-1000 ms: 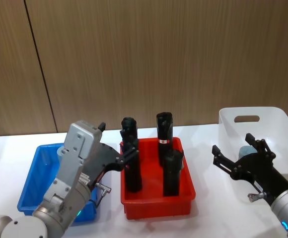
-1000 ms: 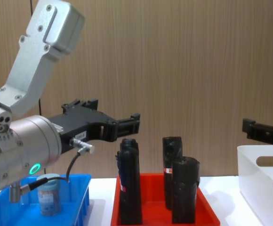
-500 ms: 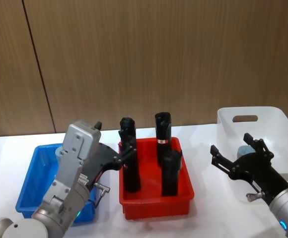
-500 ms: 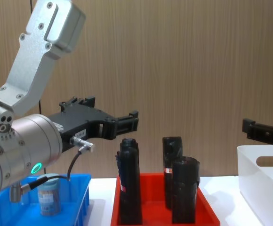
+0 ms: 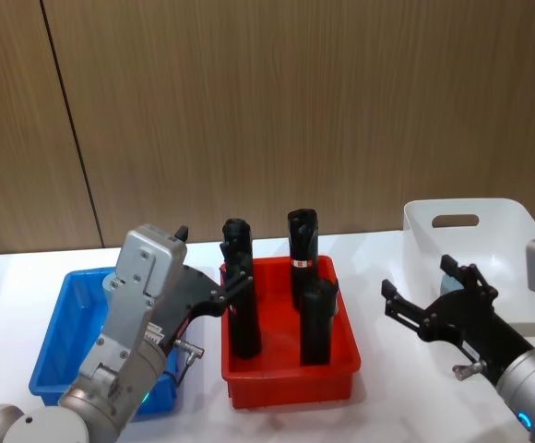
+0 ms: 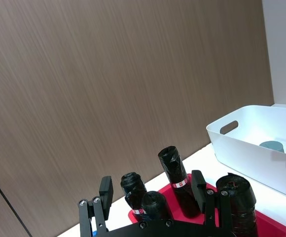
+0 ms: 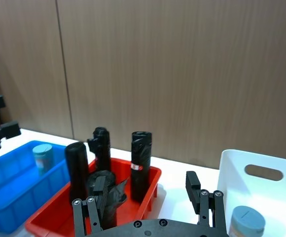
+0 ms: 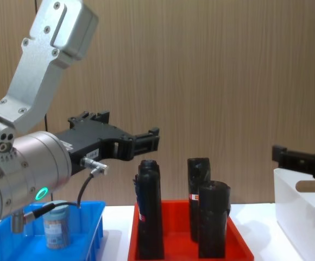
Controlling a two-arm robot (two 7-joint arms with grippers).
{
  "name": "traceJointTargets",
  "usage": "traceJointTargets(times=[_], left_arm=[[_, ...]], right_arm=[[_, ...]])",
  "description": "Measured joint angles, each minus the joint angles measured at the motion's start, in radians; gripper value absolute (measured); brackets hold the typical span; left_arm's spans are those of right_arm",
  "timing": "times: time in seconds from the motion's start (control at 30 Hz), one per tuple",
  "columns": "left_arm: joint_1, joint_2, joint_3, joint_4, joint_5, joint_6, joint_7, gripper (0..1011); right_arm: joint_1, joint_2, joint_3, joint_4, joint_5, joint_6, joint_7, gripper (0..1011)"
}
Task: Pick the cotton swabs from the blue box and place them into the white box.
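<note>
One tub of cotton swabs (image 8: 56, 224) with a pale blue lid stands upright in the blue box (image 8: 92, 206), also seen as the tub (image 7: 43, 154) in the blue box (image 7: 12, 170). Another tub (image 7: 247, 221) sits inside the white box (image 7: 261, 170) at the right; its lid (image 6: 271, 145) shows over the rim. My left gripper (image 5: 214, 277) hangs open and empty above the gap between the blue box (image 5: 60, 332) and the red tray. To the left of the white box (image 5: 470, 221), my right gripper (image 5: 420, 284) is open and empty above the table.
A red tray (image 5: 291, 380) with several tall black rolls (image 5: 242, 295) stands between the two boxes, level with both grippers' fingers. A wooden wall closes the back. Bare white table lies in front of the tray and between it and the white box.
My right gripper has drifted a little to the left, away from the white box and toward the red tray. The left arm has barely moved.
</note>
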Motion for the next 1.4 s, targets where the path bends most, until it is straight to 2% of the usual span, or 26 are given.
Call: traceJointTargets(times=[0.3,0.33,0.63,0.93,1.4], left_arm=[[0.0,0.0,0.0,0.001,0.0,0.0,0.0,1004],[0.0,0.0,0.0,0.001,0.0,0.0,0.0,1004],[0.0,0.0,0.0,0.001,0.0,0.0,0.0,1004],[0.0,0.0,0.0,0.001,0.0,0.0,0.0,1004],[0.0,0.0,0.0,0.001,0.0,0.0,0.0,1004]], right_arm=[[0.028,0.003,-0.001,0.022,0.0,0.059,0.081,1002],[0.044,0.0,-0.004,0.04,-0.005,0.078,0.114,1002],[0.108,-0.022,-0.018,0.117,-0.047,0.117,0.198,1002],[0.177,-0.054,-0.036,0.215,-0.093,0.134,0.257,1002],[0.271,-0.108,-0.067,0.358,-0.151,0.143,0.307,1002]])
